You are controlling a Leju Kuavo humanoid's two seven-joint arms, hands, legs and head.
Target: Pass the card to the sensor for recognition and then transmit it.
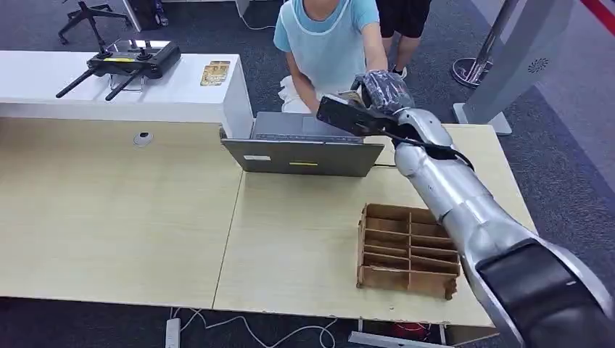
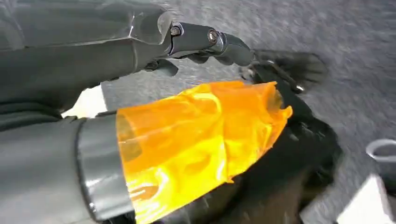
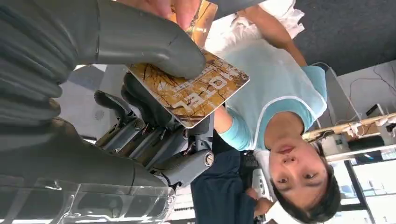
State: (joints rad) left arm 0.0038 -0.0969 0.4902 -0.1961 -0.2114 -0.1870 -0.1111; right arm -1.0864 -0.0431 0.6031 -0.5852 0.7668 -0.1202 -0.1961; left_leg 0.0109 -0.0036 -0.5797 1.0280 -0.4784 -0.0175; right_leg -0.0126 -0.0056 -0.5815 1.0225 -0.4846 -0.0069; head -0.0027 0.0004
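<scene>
Silver and raised over the far edge of the counter [image 1: 109, 217], the robot's right arm holds its right hand [image 1: 382, 90] out toward a person [image 1: 330, 43] in a light blue top who sits just behind an open grey laptop [image 1: 304, 148]. In the right wrist view the thick grey thumb [image 3: 154, 44] presses a brown-and-gold hotel key card [image 3: 196, 91] against the darker fingers [image 3: 159, 140] beneath it, so the right hand pinches the card. The person's fingertips [image 3: 163, 7] reach the card's far end from above the thumb; whether they grip it I cannot tell. In the head view the card shows as a small tan patch [image 1: 350, 96] at the hand, above the laptop's right corner.

A cardboard divider box [image 1: 406, 250] with many compartments sits on the counter near the right arm. On the white raised part of the counter lie a black remote controller [image 1: 130, 61] with two antennas and a few more tan cards [image 1: 215, 72], well apart from the hand.

The left hand [image 2: 154, 126] hangs over grey carpet, its thumb wrapped in orange tape [image 2: 196, 140], its dark fingers [image 2: 210, 42] extended and apart with nothing between them.
</scene>
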